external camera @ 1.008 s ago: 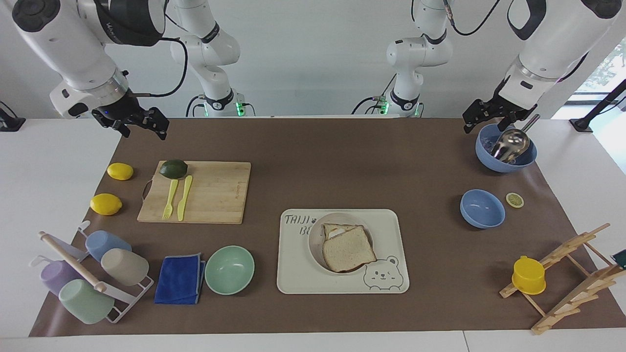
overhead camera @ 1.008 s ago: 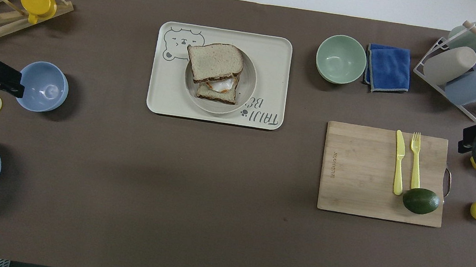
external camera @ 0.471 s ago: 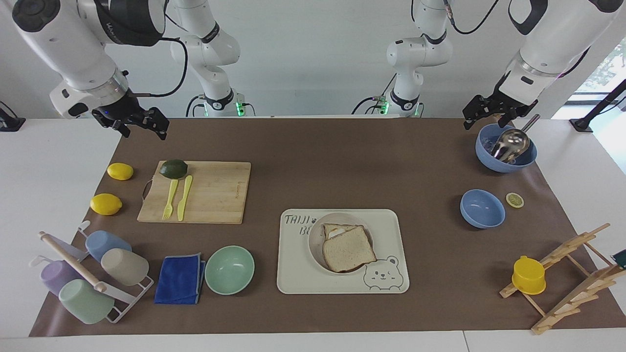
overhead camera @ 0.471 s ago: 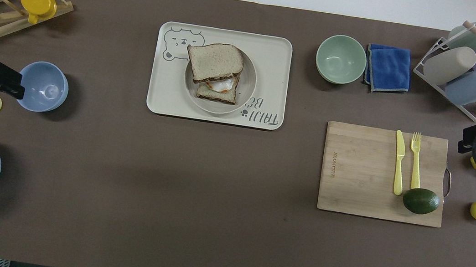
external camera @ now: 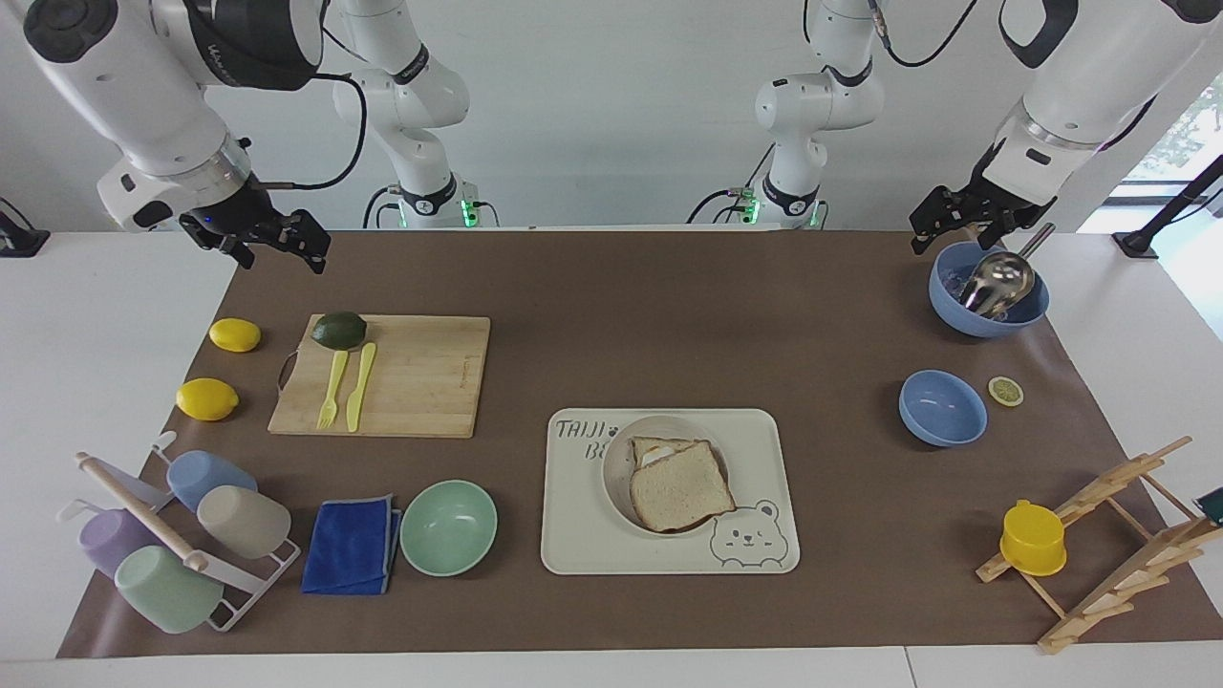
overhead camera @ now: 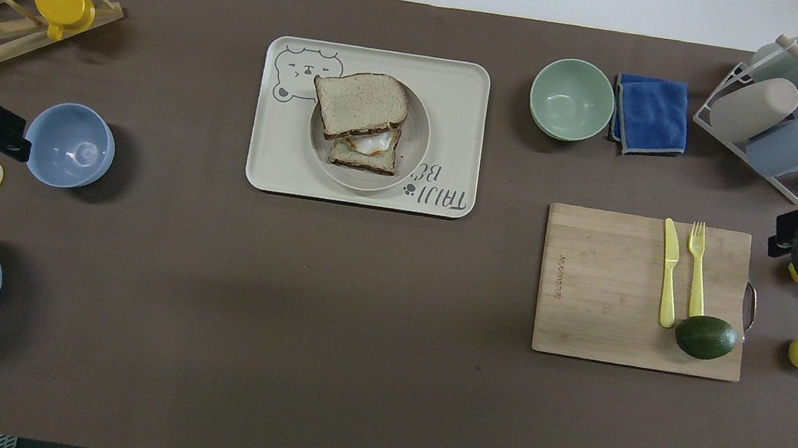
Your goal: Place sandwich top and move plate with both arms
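Brown bread: the sandwich top point(external camera: 681, 485) lies crooked on the egg toast point(overhead camera: 368, 151).
Plate: the plate point(external camera: 617, 489) sits on the bear tray point(external camera: 755, 440), which rests on the counter point(external camera: 669, 325) between the mint-green bowl point(external camera: 448, 526) and the empty blue bowl point(external camera: 942, 408).
Left gripper: the left gripper point(external camera: 965, 218) hangs above the counter near the empty blue bowl, fingers apart, holding nothing.
Right gripper: the right gripper point(external camera: 270, 242) hangs above the counter near the cutting board point(external camera: 411, 377), fingers apart, holding nothing.
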Robot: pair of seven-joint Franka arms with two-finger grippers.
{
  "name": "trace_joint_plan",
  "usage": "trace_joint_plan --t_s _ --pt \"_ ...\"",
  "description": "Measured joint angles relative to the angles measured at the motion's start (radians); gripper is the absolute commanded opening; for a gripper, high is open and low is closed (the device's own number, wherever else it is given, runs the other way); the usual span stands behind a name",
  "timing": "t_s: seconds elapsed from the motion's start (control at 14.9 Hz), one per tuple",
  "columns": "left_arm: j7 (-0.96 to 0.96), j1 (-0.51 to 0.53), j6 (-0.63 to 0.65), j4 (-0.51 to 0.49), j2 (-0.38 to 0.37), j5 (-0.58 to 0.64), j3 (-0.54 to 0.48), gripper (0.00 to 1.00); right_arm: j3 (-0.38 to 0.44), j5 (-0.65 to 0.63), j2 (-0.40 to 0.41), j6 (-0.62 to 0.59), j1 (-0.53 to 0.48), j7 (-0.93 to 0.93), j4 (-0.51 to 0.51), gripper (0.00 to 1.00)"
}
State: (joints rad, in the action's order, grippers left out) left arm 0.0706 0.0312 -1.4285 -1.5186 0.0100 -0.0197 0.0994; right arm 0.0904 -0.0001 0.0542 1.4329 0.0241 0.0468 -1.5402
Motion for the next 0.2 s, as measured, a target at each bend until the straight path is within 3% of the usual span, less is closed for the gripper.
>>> trace_joint_plan --t_s 0.2 --pt "-0.005 0.0 -0.032 0.0 0.0 0.0 0.0 1.0 0.0 0.0 0.0 0.0 0.0 0.0 0.0 1.0"
